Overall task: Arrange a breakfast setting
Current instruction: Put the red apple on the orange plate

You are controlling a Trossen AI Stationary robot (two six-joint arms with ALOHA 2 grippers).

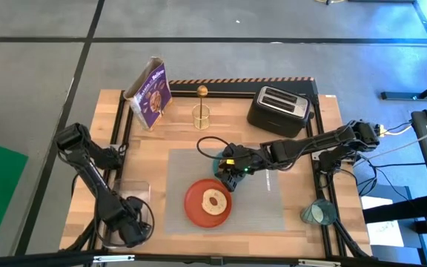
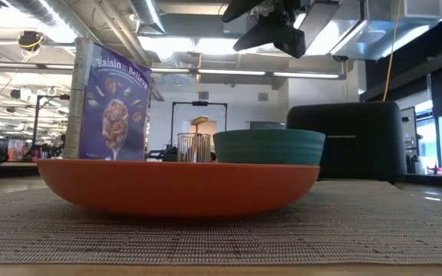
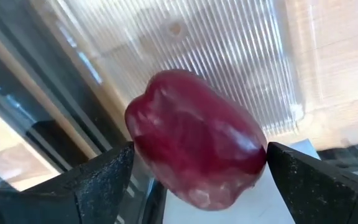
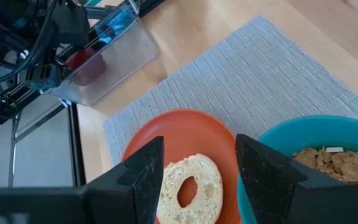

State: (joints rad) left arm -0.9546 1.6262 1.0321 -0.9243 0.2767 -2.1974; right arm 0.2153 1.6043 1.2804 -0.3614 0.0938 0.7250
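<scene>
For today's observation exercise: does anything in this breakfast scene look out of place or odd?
One thing stands out: the small teal cup sits off the grey placemat, at the table's right edge inside the frame rail. The bagel lies on the orange plate, and the left gripper holds the dark red fruit at the plastic tub.

Left tool (image 3: 194, 171) is closed on something; right tool (image 4: 194, 171) hangs spread over the table's middle.

Far side of the table, I see a black toaster (image 1: 278, 110), a purple cereal box (image 1: 149, 94) standing upright to its left, and a small gold wire holder (image 1: 202, 113) between them. Clear plastic tub (image 4: 107, 59) at the near-left corner.
</scene>
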